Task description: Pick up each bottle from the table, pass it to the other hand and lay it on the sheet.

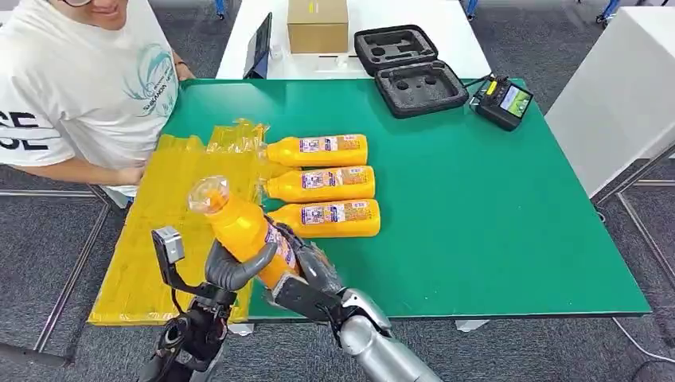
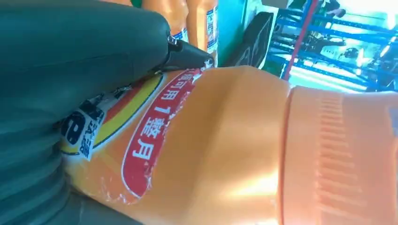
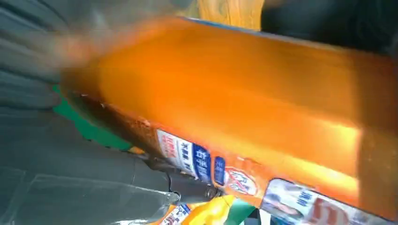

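The handover step is in hand: at the lower centre-left of the head view, both robot hands are meeting on one orange plastic bottle with a printed label (image 1: pixel 243 231), which is tilting with its clear-wrapped cap toward the upper left, above the near edge of the yellow plastic sheet (image 1: pixel 159 231). The left robot hand (image 1: pixel 235 267) is curling a thick grey finger around the bottle's lower body, and the left wrist view is showing its grey cover pressing against the label. The right robot hand (image 1: pixel 306 267) is gripping the base end from the right; the right wrist view, blurred, is showing dark fingers along the bottle's side. I judge that both are gripping the bottle, so the pass is under way but not finished. The next move calls for the right robot hand to let go once the left grip is firm, then for the left arm to carry the bottle over the sheet and lay it down on its side. Three more orange bottles (image 1: pixel 322 183) are lying in a row on the green desk (image 1: pixel 493 207), caps resting toward the sheet's crumpled edge. At the upper centre, an open black foam-lined case (image 1: pixel 410 68) is showing only bare moulded recesses, and a closed cardboard box (image 1: pixel 317 24) is standing beside it.
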